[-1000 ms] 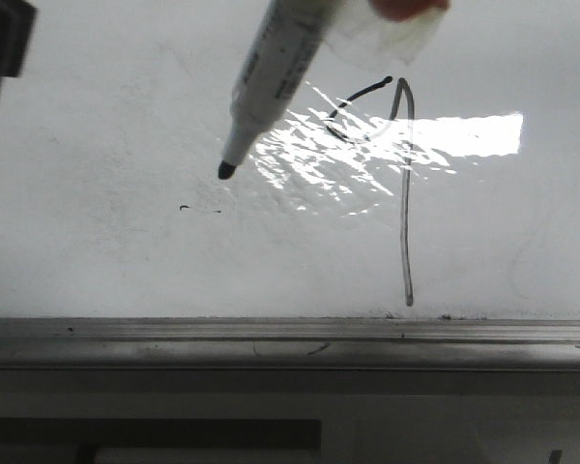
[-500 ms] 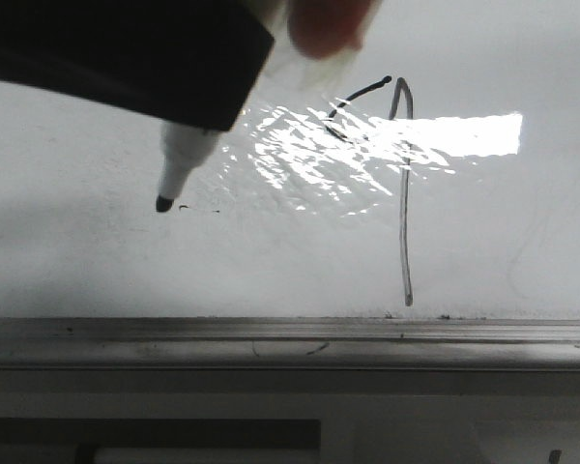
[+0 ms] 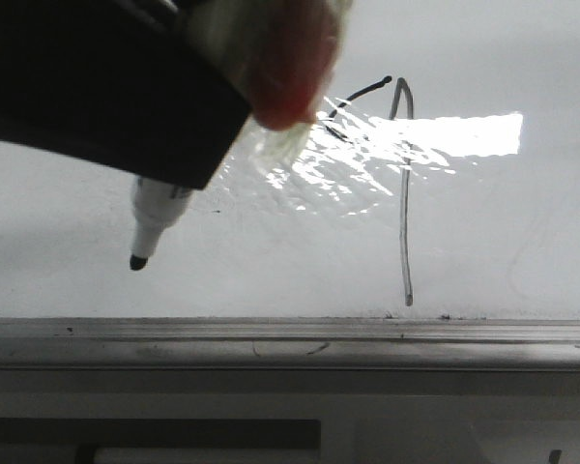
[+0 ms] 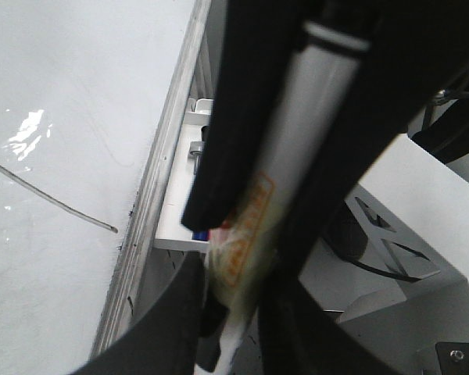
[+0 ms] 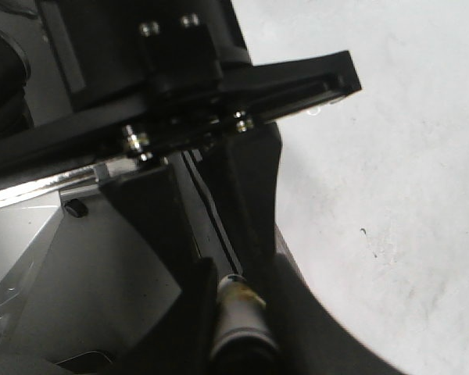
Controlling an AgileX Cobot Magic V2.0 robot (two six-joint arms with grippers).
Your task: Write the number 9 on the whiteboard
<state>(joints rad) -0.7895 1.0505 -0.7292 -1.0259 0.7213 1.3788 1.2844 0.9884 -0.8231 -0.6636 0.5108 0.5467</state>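
Observation:
The whiteboard (image 3: 503,242) fills the front view, with a glare patch at centre right. The number 9 (image 3: 403,193) is a long near-vertical stroke peaked at the top plus a short curved stroke (image 3: 353,97); its loop is unclosed. A white marker (image 3: 155,217) points down-left, its black tip (image 3: 137,261) low on the board, left of the 9. A big black gripper body (image 3: 106,87) covers its barrel. In the left wrist view my left gripper (image 4: 238,312) is shut on the marker (image 4: 254,226). In the right wrist view my right gripper (image 5: 238,328) is shut on the marker's end (image 5: 238,312).
A grey metal ledge (image 3: 290,338) runs along the board's lower edge. A clear taped piece with a reddish patch (image 3: 280,77) sits on the marker beside the black body. The board edge and a metal bracket (image 4: 180,226) show in the left wrist view.
The marker tip has moved down and to the left across the board. A black gripper body has come in from the left and now covers the marker's barrel. The strokes are unchanged.

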